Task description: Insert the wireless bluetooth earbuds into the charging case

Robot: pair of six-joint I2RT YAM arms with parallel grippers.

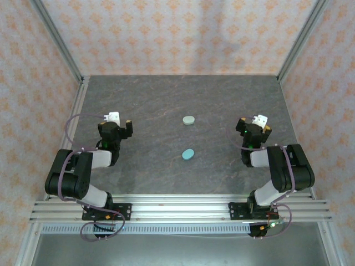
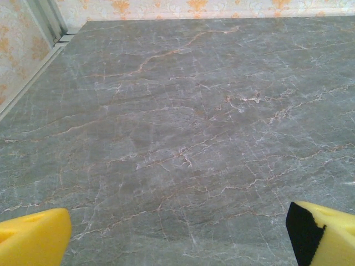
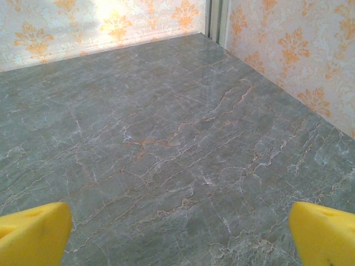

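Two closed oval charging cases lie mid-table: a pale mint case (image 1: 189,119) farther back and a light blue case (image 1: 188,154) nearer the arms. The wireless bluetooth earbuds are out of view. My left gripper (image 1: 116,124) is raised at the left, well to the left of both cases. In the left wrist view it (image 2: 177,244) is open, its yellow fingertips (image 2: 33,238) far apart over bare stone. My right gripper (image 1: 254,126) sits at the right, equally far from the cases. It (image 3: 178,238) is open too, with yellow fingertips (image 3: 324,235) wide and nothing between them.
The grey marble-patterned tabletop (image 1: 166,100) is fenced by patterned walls and aluminium posts (image 1: 66,50) at the back corners. An aluminium rail (image 1: 177,208) carries both arm bases along the near edge. The left wall's foot (image 2: 33,61) and the right corner post (image 3: 216,22) stand close by.
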